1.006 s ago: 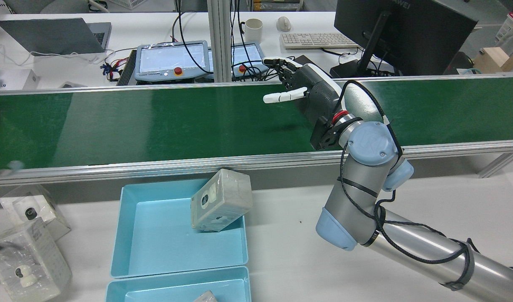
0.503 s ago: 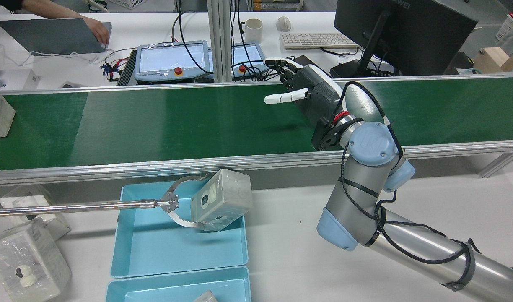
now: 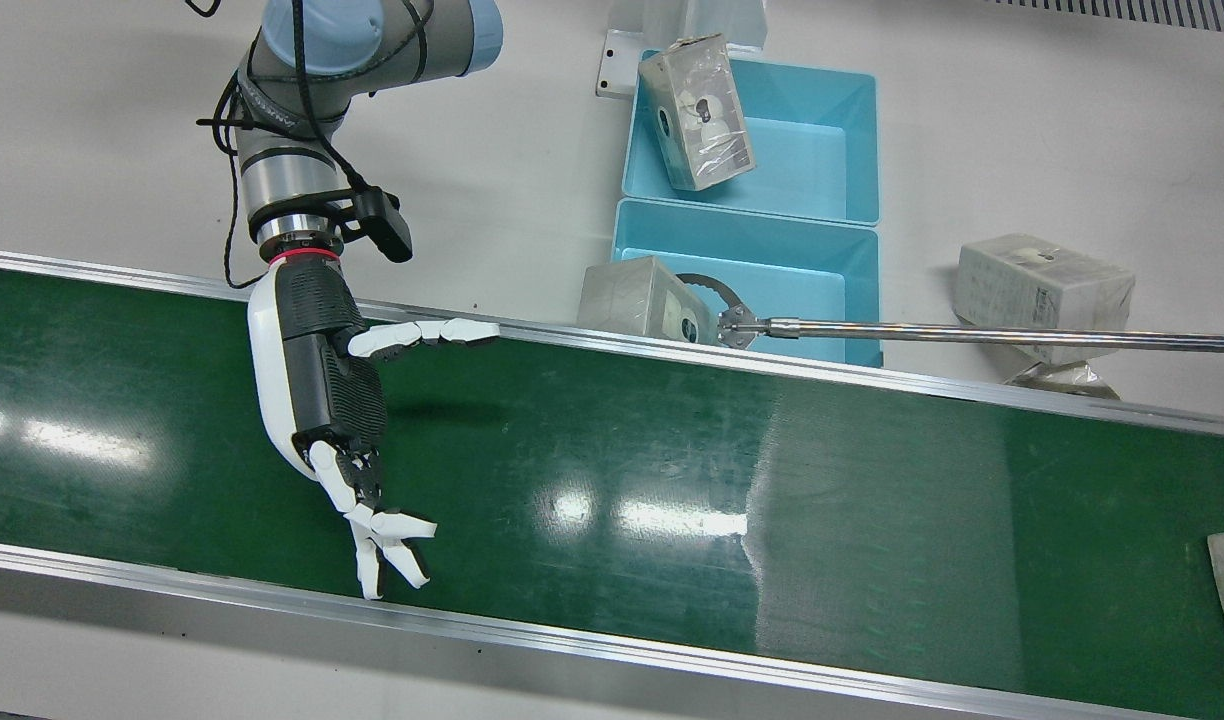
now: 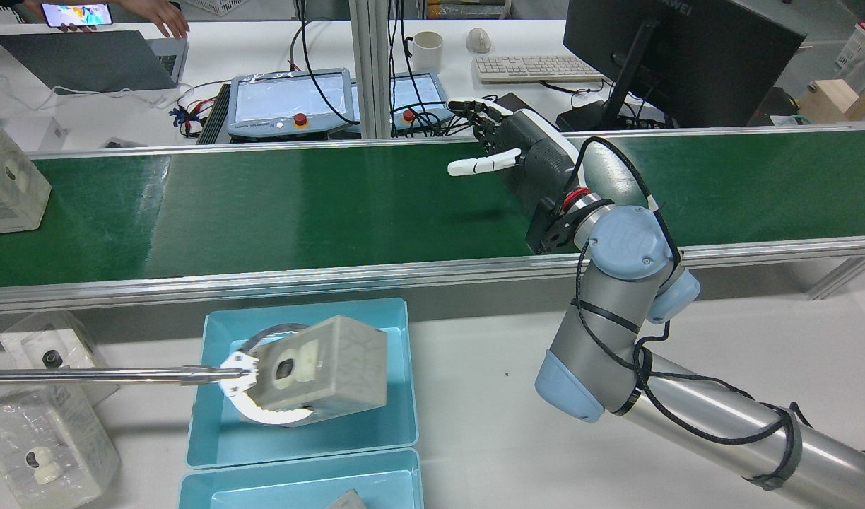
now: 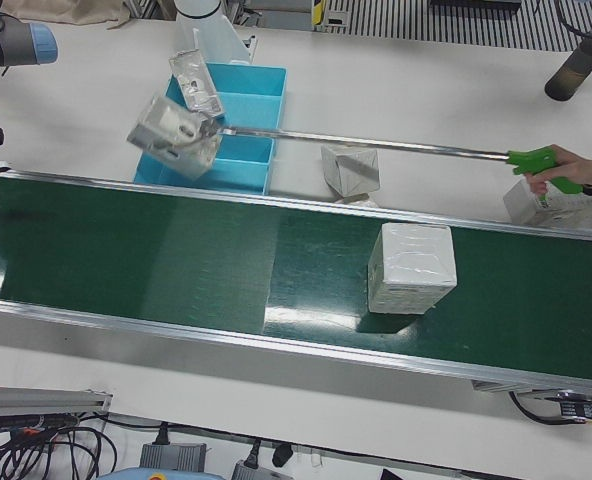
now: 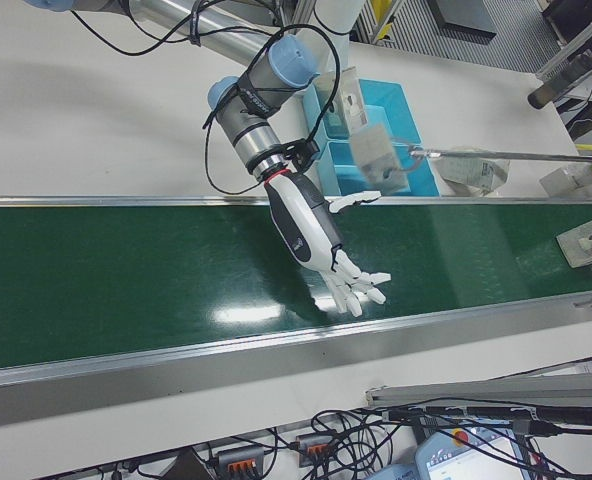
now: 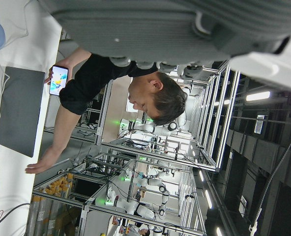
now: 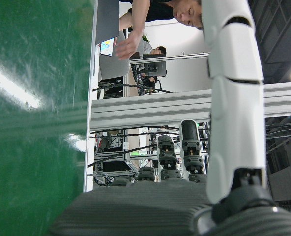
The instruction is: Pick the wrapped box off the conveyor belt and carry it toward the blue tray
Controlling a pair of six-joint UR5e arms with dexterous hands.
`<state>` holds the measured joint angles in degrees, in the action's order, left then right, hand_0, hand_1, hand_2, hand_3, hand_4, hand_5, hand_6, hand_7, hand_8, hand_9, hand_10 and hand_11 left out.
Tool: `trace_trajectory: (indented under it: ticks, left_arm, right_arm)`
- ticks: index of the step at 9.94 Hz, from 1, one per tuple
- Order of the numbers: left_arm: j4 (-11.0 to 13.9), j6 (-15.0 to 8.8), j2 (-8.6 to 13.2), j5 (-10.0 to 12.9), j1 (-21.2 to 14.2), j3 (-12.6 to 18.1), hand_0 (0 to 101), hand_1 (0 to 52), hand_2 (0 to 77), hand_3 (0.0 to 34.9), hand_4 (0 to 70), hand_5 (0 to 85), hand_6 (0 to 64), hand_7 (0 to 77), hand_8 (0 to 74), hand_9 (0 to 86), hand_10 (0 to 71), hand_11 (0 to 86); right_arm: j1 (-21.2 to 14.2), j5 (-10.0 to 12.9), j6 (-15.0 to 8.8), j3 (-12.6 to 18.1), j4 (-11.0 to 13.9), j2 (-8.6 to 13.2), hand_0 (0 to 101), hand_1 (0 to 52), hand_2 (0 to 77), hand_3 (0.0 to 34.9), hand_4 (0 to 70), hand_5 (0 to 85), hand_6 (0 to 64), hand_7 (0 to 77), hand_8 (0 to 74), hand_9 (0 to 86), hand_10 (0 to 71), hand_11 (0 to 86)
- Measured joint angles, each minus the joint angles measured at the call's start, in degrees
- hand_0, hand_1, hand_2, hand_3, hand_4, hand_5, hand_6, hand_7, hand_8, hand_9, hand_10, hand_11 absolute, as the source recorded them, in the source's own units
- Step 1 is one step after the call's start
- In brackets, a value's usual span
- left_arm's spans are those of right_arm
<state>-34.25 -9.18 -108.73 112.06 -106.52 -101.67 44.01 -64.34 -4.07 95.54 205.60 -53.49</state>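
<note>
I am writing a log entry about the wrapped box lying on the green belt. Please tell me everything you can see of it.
The wrapped box is a pale grey-white cube sealed in glossy clear film with creases and seams. It sits flat on the green conveyor belt, slightly turned, toward the belt's end far from the right hand. Nothing else touches it; that hand hovers open over the belt, far away.

Conveyor belt (image 3: 672, 470) is deep glossy green with silver rails. Beside the belt, the trays (image 3: 832, 170) are light blue. The wrapped box (image 5: 410, 267) on the belt is pale grey-white. Right hand (image 3: 322, 400) over the belt is white and dark grey, with a red wrist ring. The grabber handle (image 5: 536, 160) is bright green.
</note>
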Motion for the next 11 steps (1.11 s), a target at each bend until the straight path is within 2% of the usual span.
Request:
trace_trajectory:
  ticks: [11]
  left_arm:
    - [0.0,0.0,0.0,0.0,0.0,0.0,0,0.0,0.5,0.0,0.0,1.1,0.5,0.5,0.5,0.5,0.5,0.5]
  right_arm:
    - [0.1,0.0,-0.5,-0.2,0.0,0.0,50,16.4,12.5,0.0,10.9,27.3,5.5,6.0,1.1,3.8,0.0,0.5]
